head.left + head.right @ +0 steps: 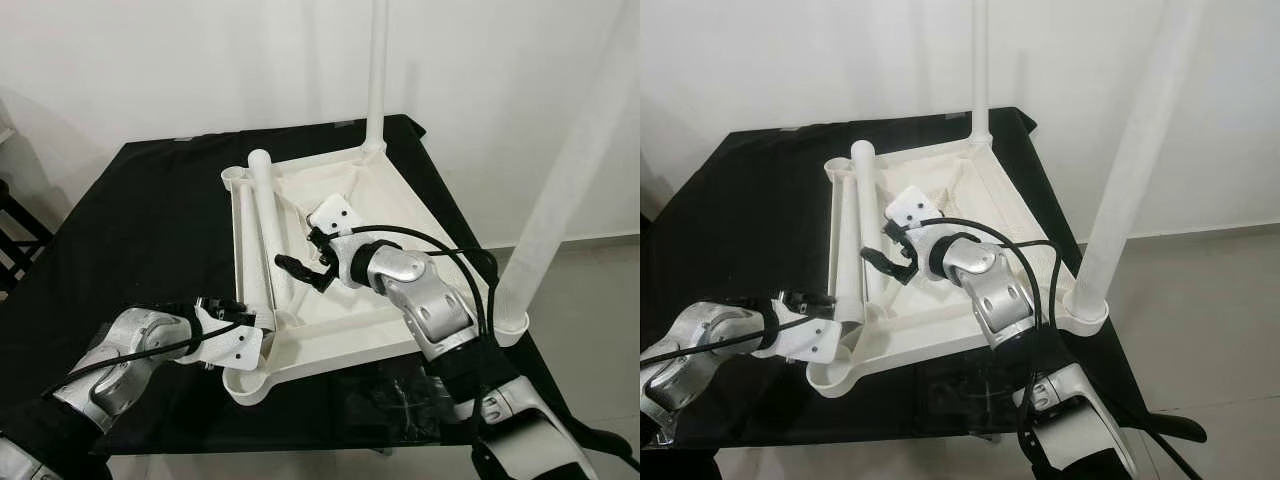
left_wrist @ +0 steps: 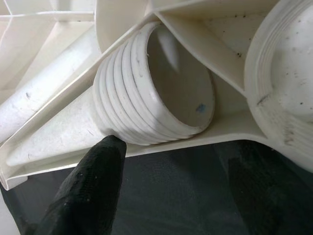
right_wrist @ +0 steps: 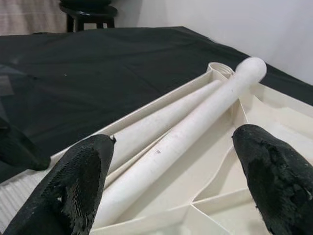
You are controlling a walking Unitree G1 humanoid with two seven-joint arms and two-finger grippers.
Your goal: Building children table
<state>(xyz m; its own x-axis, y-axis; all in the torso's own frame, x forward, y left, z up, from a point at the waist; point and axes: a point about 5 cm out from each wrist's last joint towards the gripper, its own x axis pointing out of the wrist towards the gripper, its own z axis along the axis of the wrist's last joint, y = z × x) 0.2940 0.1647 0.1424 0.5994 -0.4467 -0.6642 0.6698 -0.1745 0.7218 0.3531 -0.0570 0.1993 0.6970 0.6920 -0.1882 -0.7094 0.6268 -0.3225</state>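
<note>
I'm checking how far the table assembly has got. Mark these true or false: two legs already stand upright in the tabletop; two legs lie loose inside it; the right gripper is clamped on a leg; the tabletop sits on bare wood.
1. Two white plastic legs stand upright in corners of the upturned white plastic tabletop: true, one at the far corner and one at the near right corner.
2. Two loose white legs lie inside the tabletop: true, side by side along its left edge.
3. The right gripper is shut on a leg: false, its fingers are spread open beside the lying legs.
4. The tabletop sits on bare wood: false, it rests on a black cloth.
</note>
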